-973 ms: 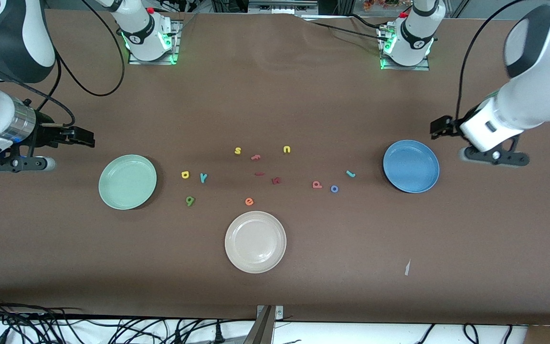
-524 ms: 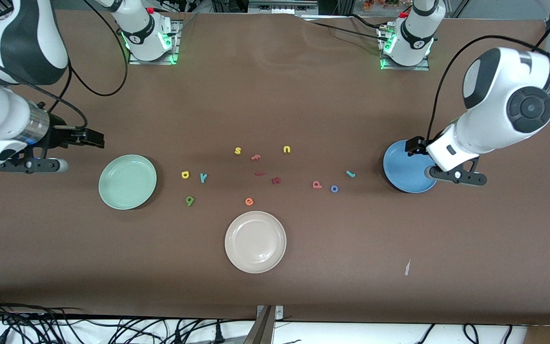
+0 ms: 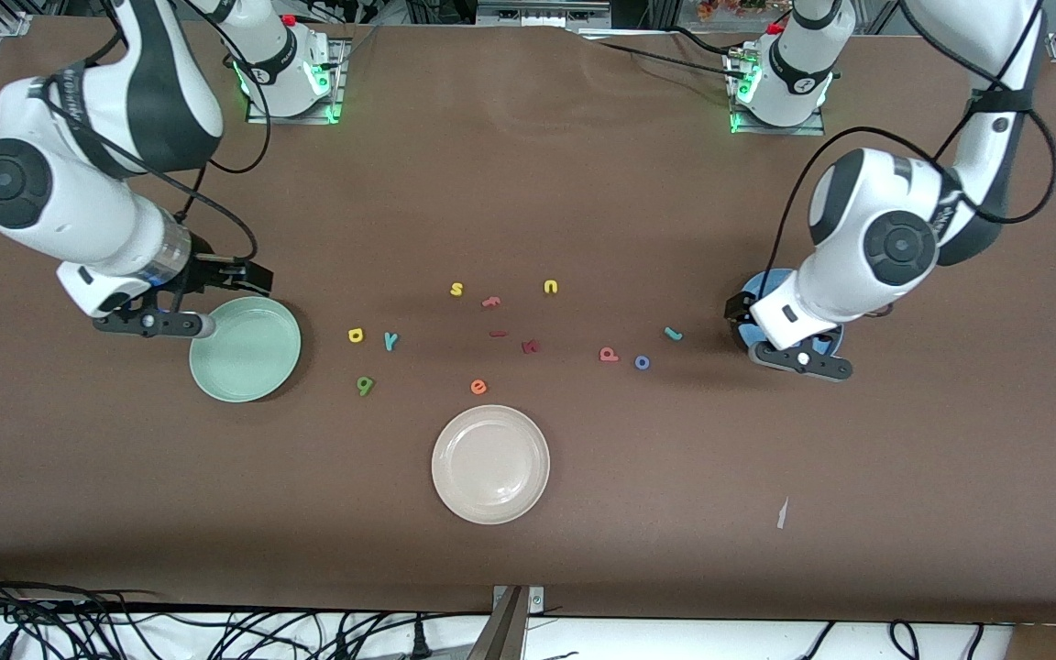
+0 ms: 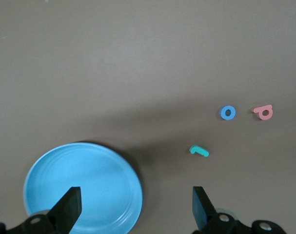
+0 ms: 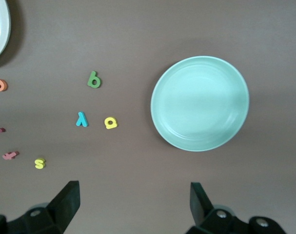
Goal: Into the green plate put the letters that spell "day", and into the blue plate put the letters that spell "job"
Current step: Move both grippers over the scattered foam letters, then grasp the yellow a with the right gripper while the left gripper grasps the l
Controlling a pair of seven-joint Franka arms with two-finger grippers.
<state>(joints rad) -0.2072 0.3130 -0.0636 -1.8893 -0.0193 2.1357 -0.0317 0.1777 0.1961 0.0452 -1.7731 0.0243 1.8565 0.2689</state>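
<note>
Both the left gripper [image 4: 134,209] and right gripper [image 5: 133,204] hang wide open and empty, while the foam letters [image 3: 356,335] look light, soft and thin, best pinched across their flat edges.

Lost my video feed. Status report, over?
Left gripper open, over blue plate. Right gripper open, beside green plate. All letters on table, plates hold none. Nothing blocking.

Both arms have glossy white shells with black joint bands and round dark grey caps on the joints. Black cables loop along each arm. The bases glow green on metal plates. Black fingers [image 4: 69,209] look wedge-shaped.
</note>
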